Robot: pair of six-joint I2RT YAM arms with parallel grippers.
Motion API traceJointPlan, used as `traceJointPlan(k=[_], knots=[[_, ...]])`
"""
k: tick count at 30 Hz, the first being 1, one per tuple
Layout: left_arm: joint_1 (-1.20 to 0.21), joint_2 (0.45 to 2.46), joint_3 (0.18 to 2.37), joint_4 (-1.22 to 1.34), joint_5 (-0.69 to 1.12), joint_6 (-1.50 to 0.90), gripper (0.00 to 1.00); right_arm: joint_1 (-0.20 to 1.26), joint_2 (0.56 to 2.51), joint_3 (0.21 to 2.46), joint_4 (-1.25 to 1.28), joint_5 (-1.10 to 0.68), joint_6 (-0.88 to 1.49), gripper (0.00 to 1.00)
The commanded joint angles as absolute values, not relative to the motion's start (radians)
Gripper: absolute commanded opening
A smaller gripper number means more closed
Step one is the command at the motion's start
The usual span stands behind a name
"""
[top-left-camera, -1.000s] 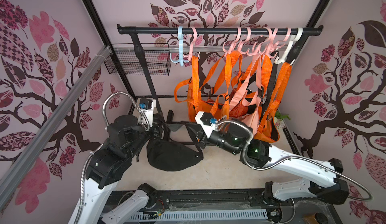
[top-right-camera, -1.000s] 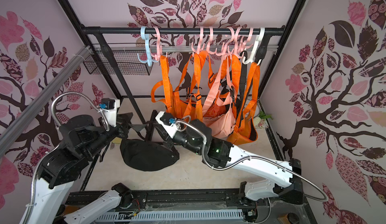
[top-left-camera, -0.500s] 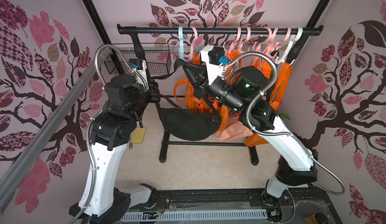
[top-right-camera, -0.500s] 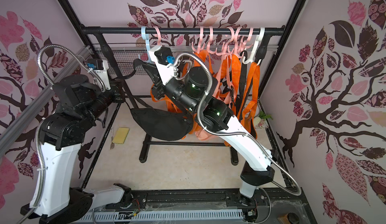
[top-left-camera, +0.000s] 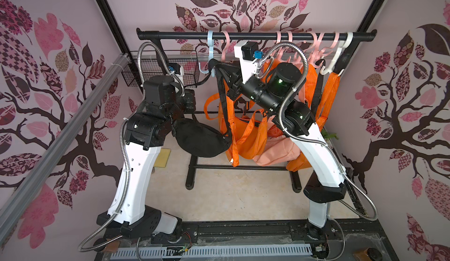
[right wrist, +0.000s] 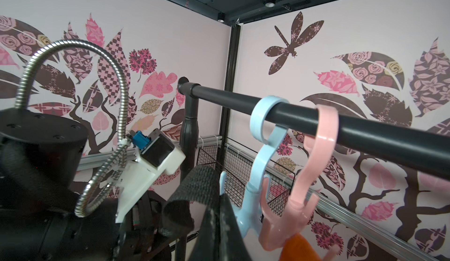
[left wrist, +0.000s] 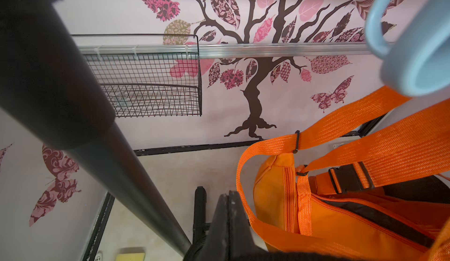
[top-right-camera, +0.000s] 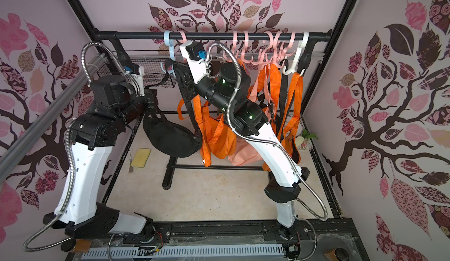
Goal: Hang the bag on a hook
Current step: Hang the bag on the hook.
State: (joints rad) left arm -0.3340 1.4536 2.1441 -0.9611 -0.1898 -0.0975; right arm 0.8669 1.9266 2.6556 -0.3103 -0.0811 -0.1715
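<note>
The black bag hangs in the air in front of the rack, slung between my two grippers. My right gripper is shut on the bag's black strap, right beside the lower prongs of the light blue hook on the black rail. My left gripper is shut at the bag's left end, by the rack's left post. Black fabric fills the edge below its fingers; the grip point itself is hidden.
Several orange bags and a peach bag hang from pink hooks to the right of the blue hook. A wire basket is fixed to the back wall. A yellow sponge lies on the floor.
Both arms have risen from near the floor to rail height, lifting the black bag. The right gripper has carried the strap up beside the blue hook.
</note>
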Motion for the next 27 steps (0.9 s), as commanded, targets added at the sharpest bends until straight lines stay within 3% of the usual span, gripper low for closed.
traceJointPlan(k=[1,15,27], knots=[[-0.329,1.452,2.200,-0.944,-0.178,-0.096,0.00,0.832,1.975,2.695,-0.253,-0.134,-0.135,0.00],[-0.248,1.529,2.194,-0.943,-0.101,-0.128,0.00,0.758,2.030,2.696,-0.267,-0.219,-0.066,0.00],[-0.247,1.457,1.964,-0.874,-0.087,-0.145,0.00,0.758,1.955,2.514,-0.275,-0.218,-0.052,0.00]])
